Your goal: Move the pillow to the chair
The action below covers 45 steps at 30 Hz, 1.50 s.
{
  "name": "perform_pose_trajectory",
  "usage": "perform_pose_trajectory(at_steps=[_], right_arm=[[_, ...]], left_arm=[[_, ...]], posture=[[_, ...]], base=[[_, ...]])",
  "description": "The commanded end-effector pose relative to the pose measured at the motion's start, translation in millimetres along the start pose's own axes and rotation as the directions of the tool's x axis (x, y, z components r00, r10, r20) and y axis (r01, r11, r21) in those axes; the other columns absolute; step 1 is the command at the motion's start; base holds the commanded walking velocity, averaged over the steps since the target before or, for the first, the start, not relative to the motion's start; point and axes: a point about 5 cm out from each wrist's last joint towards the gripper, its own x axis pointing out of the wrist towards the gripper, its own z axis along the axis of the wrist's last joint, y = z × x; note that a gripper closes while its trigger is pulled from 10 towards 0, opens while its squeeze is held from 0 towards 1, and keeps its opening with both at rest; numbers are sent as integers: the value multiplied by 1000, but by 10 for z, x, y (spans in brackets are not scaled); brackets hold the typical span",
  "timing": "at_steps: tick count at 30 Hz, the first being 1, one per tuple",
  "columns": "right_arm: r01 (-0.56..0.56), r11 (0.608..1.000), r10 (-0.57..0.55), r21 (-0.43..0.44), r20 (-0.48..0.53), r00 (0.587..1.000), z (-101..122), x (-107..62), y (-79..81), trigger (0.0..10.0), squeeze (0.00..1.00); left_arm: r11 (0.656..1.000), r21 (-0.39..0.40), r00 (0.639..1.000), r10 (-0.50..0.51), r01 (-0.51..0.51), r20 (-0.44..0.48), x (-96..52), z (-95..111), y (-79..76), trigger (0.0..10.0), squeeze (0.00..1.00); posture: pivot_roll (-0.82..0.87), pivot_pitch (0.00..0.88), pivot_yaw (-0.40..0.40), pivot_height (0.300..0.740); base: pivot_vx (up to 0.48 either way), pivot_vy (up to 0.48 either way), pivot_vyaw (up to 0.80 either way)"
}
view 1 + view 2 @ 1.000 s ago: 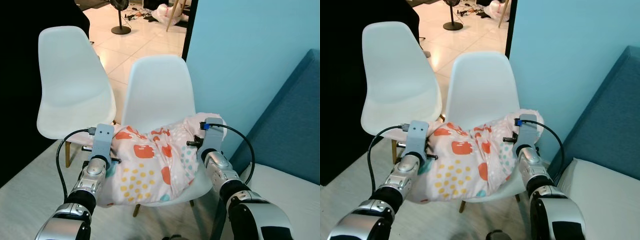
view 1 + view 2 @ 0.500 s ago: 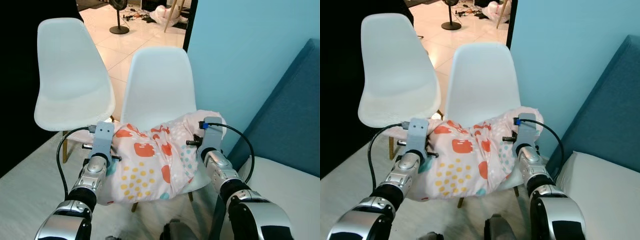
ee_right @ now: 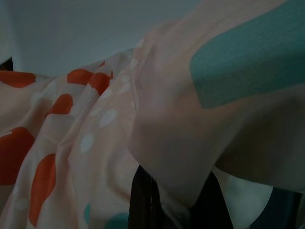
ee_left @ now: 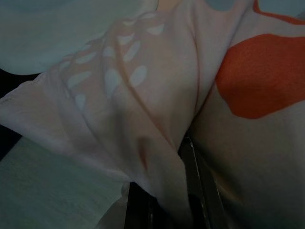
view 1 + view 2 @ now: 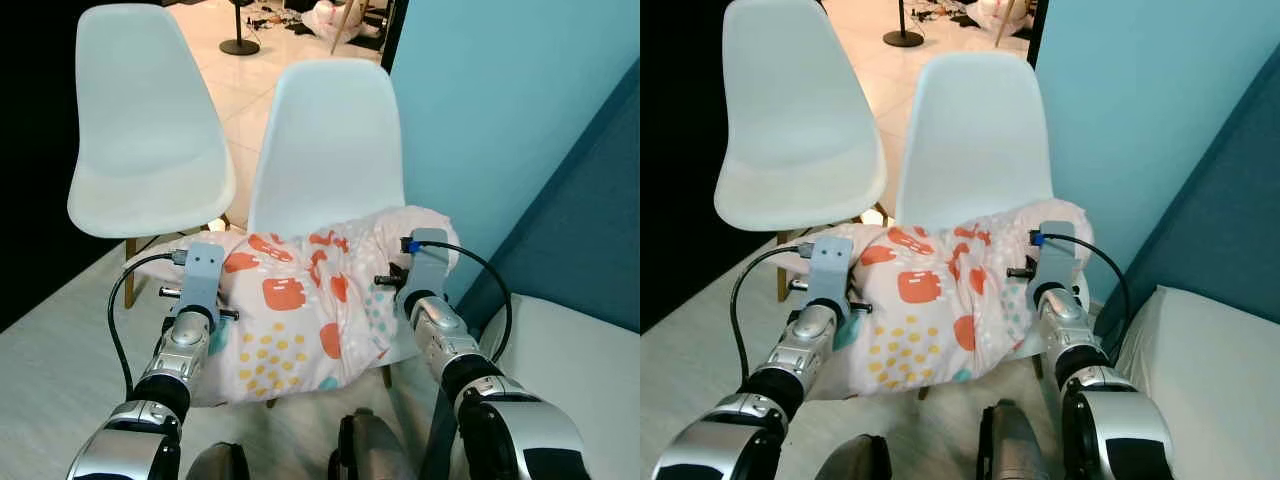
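A pink pillow (image 5: 300,305) with orange, yellow and teal spots is held over the seat of the nearer white chair (image 5: 328,140) and overhangs its front edge. My left gripper (image 5: 222,305) grips the pillow's left edge, and my right gripper (image 5: 392,288) grips its right edge. In the left wrist view the pink fabric (image 4: 143,119) folds over the black fingers (image 4: 198,191), which are shut on it. The right wrist view has a bunched corner of fabric (image 3: 176,157) pinched between dark fingers (image 3: 143,193). The fingertips themselves are buried in cloth.
A second white chair (image 5: 140,130) stands just left of the first. A light blue wall (image 5: 500,110) rises behind on the right, with a dark blue sofa and its pale cushion (image 5: 580,350) below it. A fan stand (image 5: 240,45) sits on the tiled floor beyond. My own legs (image 5: 365,455) show at the bottom.
The whole picture has shifted: the camera has come closer and tipped down, so my legs now show. Both grippers keep their hold on the pillow above the seat.
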Motion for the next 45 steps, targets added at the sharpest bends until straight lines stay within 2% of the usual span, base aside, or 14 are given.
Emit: perform_pose_trajectory(at_steps=[1,9,13,18,21,25,27,28,29,30,31,34,39,45], right_arm=[[-24,1000,24,2,13,1000,22,5,34,10000,0],[36,999,-34,-32,33,999,119,25,-60,10000,0],[104,992,-100,-69,66,993,273,52,-158,10000,0],[191,980,-185,-57,99,978,446,60,-327,10000,0],[278,960,-271,-32,132,953,610,36,-560,10000,0],[336,941,-330,-21,150,932,684,-10,-755,10000,0],[344,939,-337,-20,151,929,687,-17,-779,10000,0],[362,932,-356,-18,146,923,663,-36,-831,10000,0],[367,930,-361,-18,142,922,646,-43,-846,10000,0],[367,930,-361,-18,142,922,646,-43,-846,10000,0],[373,928,-367,-22,134,921,607,-52,-857,10000,0],[368,930,-363,-26,112,925,516,-57,-833,10000,0],[330,944,-327,-15,87,941,416,-49,-760,10000,0],[322,946,-319,-47,56,946,343,-39,-698,10000,0]], left_arm=[[1000,-3,1000,-19,19,10,-2,8,-21,10000,0],[998,27,999,-52,51,13,26,60,-92,10000,0],[995,50,995,-90,88,34,66,175,-190,10000,0],[987,78,988,-144,139,63,96,313,-345,10000,0],[979,86,975,-194,186,105,123,509,-526,10000,0],[968,70,958,-248,240,142,116,665,-727,10000,0],[965,70,955,-259,251,147,111,682,-762,10000,0],[951,74,937,-309,301,162,82,716,-887,10000,0],[943,75,929,-331,323,167,66,727,-942,10000,0],[943,75,929,-331,323,167,66,727,-942,10000,0],[931,84,915,-365,355,173,41,735,-1023,10000,0],[915,103,900,-401,389,169,6,713,-1111,10000,0],[916,117,907,-397,383,144,7,653,-1095,10000,0],[941,126,939,-327,313,104,61,571,-910,10000,0]], posture=[[18,165,-58,624],[24,199,-56,614],[24,199,-56,614],[31,215,-53,614],[28,218,-44,614],[21,216,-34,614],[21,216,-34,614],[18,217,-25,614],[18,217,-25,614],[18,217,-25,614],[19,219,-21,614],[21,220,-17,614],[25,222,-15,604],[30,220,-18,579]], base=[[0,0,0],[0,0,0],[0,0,0],[0,0,0],[0,0,0],[0,0,0],[0,0,0],[0,0,0],[0,0,0],[0,0,0],[0,0,0],[0,0,0],[0,0,0],[0,0,0]])
